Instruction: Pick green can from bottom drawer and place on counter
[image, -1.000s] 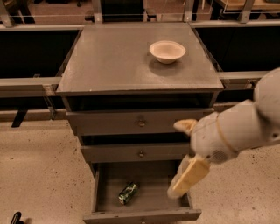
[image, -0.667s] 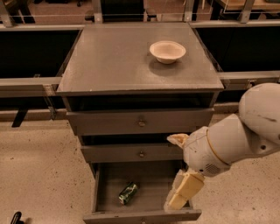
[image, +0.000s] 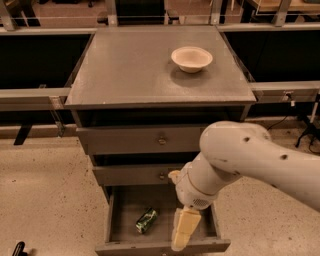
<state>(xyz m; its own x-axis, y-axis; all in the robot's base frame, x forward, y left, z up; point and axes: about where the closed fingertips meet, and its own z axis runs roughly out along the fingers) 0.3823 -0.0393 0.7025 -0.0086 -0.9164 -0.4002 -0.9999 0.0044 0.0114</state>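
The green can (image: 146, 220) lies on its side inside the open bottom drawer (image: 115, 220), left of centre. My gripper (image: 182, 229) hangs from the white arm (image: 250, 162) over the drawer's right half, pointing down, to the right of the can and apart from it. The counter (image: 130, 65) is the flat grey-brown top of the cabinet, above the two shut upper drawers.
A cream bowl (image: 191, 58) sits on the counter at the back right. Dark shelving and metal rails flank the cabinet on both sides. Speckled floor lies to the left and right of the drawers.
My arm and gripper have moved left and down, from beside the drawer's right edge to over the drawer interior, closer to the can. The can has not moved.
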